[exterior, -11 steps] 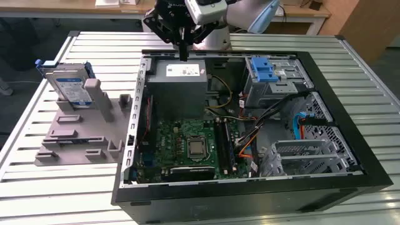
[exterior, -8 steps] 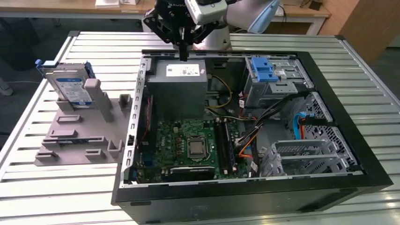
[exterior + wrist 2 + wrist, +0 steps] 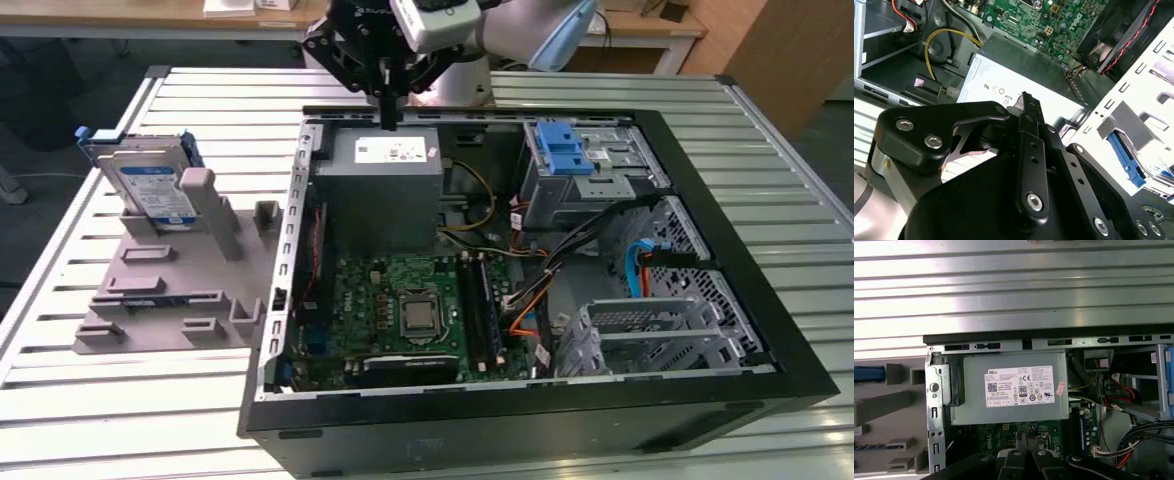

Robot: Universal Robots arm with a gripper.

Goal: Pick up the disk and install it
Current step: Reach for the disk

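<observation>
Tool closed up empty over the power supply; I see the disk unpicked in its stand, 8 o'clock.

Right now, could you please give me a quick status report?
Gripper shut, empty, above power supply. Disk upright in grey holder. Case wall between them.

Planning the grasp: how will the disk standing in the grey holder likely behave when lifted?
The disk looks like a metal slab framed in blue plastic, so probably stiff and heavy for its size. It stands on edge in the grey holder, so a sideways push might tip it. Its smooth faces may be slippery.
</observation>
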